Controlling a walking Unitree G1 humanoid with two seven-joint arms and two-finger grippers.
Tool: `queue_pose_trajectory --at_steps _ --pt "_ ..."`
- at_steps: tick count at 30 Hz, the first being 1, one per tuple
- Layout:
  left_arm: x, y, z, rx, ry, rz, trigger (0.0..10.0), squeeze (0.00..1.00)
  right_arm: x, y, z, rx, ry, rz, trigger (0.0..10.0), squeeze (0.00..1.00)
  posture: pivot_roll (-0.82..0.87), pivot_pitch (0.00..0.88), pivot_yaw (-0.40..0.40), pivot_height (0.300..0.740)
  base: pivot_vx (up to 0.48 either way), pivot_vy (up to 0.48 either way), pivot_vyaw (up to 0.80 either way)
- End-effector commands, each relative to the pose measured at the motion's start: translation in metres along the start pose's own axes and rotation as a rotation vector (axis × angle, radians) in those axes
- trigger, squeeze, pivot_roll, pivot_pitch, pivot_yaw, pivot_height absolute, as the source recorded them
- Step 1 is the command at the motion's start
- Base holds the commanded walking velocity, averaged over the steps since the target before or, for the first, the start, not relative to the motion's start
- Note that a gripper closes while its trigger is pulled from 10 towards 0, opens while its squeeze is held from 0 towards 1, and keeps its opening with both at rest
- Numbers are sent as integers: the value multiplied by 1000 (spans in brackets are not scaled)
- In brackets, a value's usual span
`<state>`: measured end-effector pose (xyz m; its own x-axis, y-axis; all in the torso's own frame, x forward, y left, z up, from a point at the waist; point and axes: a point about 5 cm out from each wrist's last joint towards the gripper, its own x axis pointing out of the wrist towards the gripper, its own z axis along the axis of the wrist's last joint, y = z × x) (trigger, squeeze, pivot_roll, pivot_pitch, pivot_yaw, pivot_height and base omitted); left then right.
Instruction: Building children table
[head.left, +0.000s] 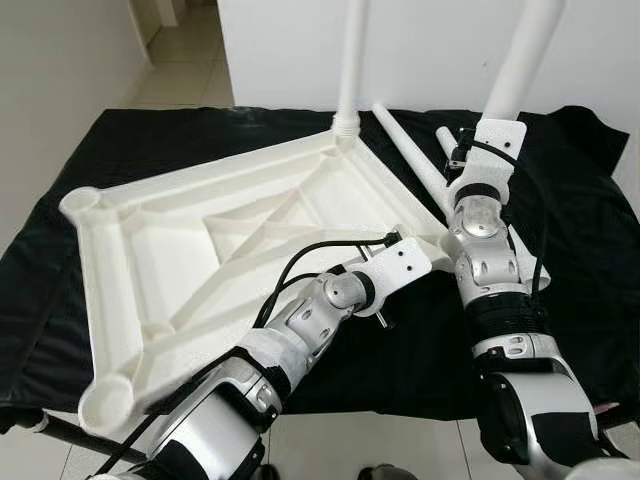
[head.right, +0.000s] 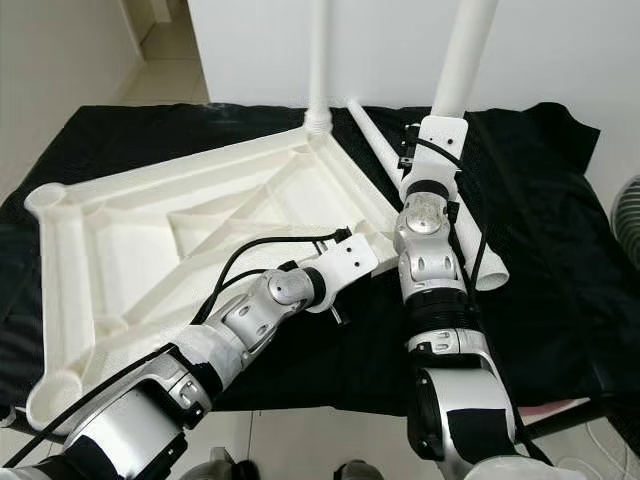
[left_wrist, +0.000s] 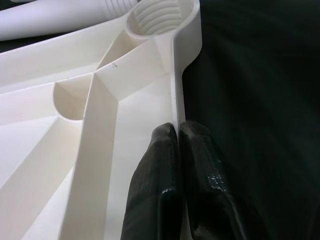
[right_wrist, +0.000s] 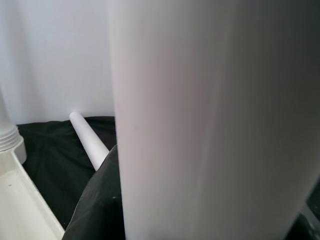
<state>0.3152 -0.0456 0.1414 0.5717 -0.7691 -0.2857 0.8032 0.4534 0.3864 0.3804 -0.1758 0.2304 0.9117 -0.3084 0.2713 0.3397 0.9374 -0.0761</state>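
Left gripper (left_wrist: 177, 150) fingers (left_wrist: 155, 175) pressed together; right arm (head.left: 485, 235) reaching forward.

black cloth (head.left: 560, 230) over work surface | white wall (head.left: 440, 50) behind | tiled floor (head.left: 185, 60) far left
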Motion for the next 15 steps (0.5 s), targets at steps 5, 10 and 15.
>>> queue_pose_trajectory --at_steps 5,10,15 --pt "-18 4 -19 47 20 -22 0 0 -2 -1 0 -9 1 0 10000 0 -132 63 64 740 0 0 0" --pt "-32 3 -26 81 2 -71 0 0 -2 0 -1 -11 4 4 10000 0 -122 67 57 740 0 0 0" --pt "-57 4 -41 128 -15 -158 1137 0 -2 3 0 -10 3 14 10000 0 -115 63 53 740 0 0 0"
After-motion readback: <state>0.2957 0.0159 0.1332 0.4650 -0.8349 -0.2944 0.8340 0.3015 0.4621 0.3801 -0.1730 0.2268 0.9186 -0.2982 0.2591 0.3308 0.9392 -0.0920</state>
